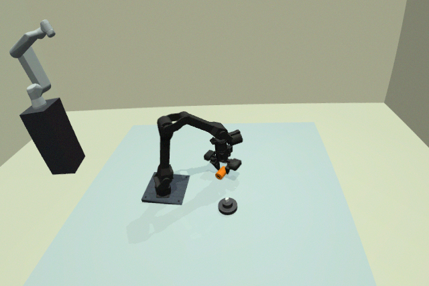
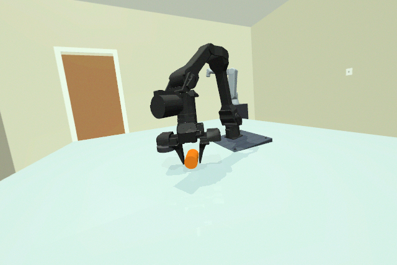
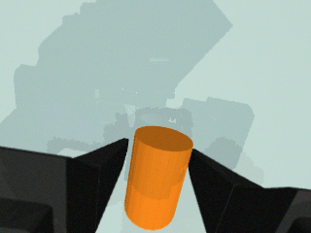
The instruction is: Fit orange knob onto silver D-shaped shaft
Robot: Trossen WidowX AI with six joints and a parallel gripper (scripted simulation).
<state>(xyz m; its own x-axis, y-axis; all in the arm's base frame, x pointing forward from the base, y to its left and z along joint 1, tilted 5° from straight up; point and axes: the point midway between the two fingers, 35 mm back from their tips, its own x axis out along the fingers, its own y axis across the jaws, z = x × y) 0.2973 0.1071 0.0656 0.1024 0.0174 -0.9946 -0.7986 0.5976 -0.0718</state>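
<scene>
The orange knob [image 1: 222, 172] [image 2: 191, 161] [image 3: 156, 180] lies on its side. In the top view its end with the dark hole faces toward the camera; the hole's flat side is too small to make out. My gripper [image 1: 222, 170] [image 2: 191, 162] [image 3: 158, 149] points down and is partly open, its fingers on either side of the knob. In the wrist view a narrow gap shows at the left finger, and the right finger is at the knob's edge. The round dark pedestal [image 1: 227, 210] [image 2: 164, 149] stands apart from the knob, its silver shaft [image 1: 226, 199] upright and bare.
The arm's base plate [image 1: 179, 189] [image 2: 247, 143] is left of the knob and pedestal in the top view. A grey arm [image 1: 34, 66] on a dark block [image 1: 51, 137] stands beyond the table's left side. In the exterior view the gripper's left side mostly hides the pedestal.
</scene>
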